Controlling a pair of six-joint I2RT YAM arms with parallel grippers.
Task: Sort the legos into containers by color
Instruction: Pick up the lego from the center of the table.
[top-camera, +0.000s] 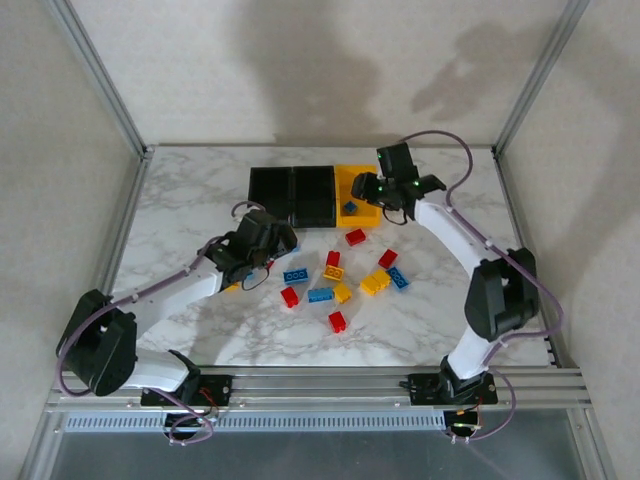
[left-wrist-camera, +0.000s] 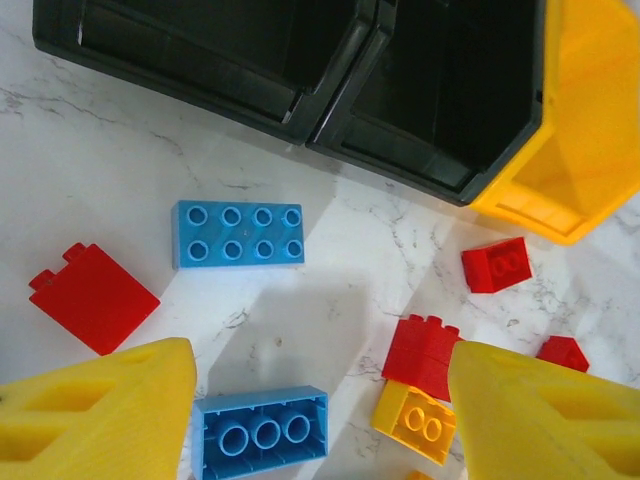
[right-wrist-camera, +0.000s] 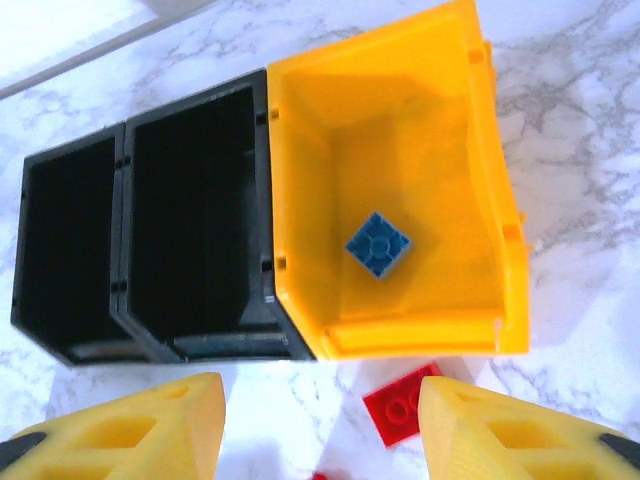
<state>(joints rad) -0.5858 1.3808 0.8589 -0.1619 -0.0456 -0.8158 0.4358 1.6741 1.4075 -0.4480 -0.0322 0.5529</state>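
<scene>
One blue brick in yellow bin; my right gripper spread, empty above it; left gripper spread over a second blue brick.

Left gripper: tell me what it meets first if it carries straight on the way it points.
Probably the upturned blue brick between the open jaws of the left gripper. Depth is unclear, so it could land on the bare table beside it instead.
</scene>
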